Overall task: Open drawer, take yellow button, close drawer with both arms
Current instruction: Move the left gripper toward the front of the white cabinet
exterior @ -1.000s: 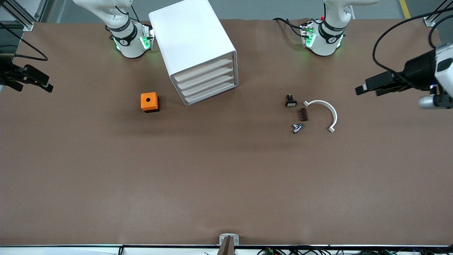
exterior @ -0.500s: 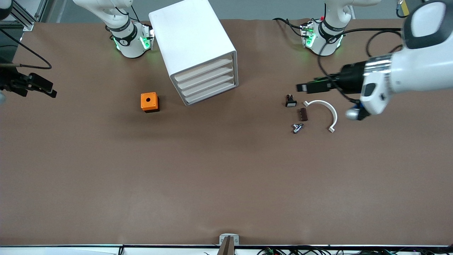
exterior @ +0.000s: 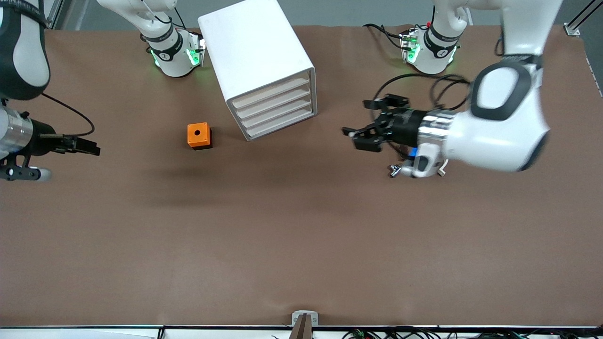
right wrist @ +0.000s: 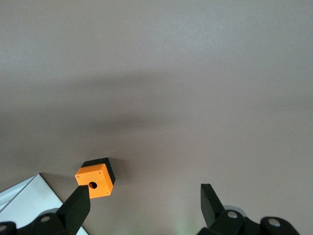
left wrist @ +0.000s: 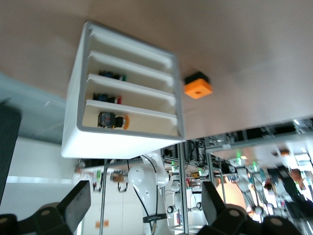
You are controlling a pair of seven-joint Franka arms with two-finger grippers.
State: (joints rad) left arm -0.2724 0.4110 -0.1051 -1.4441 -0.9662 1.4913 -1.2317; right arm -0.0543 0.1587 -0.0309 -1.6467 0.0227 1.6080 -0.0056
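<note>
Black left claw [exterior: 365,134] and right claw [exterior: 89,146] both hang spread wide, holding nothing.

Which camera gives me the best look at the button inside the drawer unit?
Left wrist view: the button sits visible in one drawer of the drawer unit. The front view shows only closed drawer fronts; the right wrist view catches just a corner.

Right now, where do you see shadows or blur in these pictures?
Front view: soft broad shadows lie on the brown table near the orange cube; the left arm looks slightly smeared. Right wrist view: a dim shadow band crosses the table above the cube. Left wrist view: the white drawer cabinet is soft, background bright.
</note>
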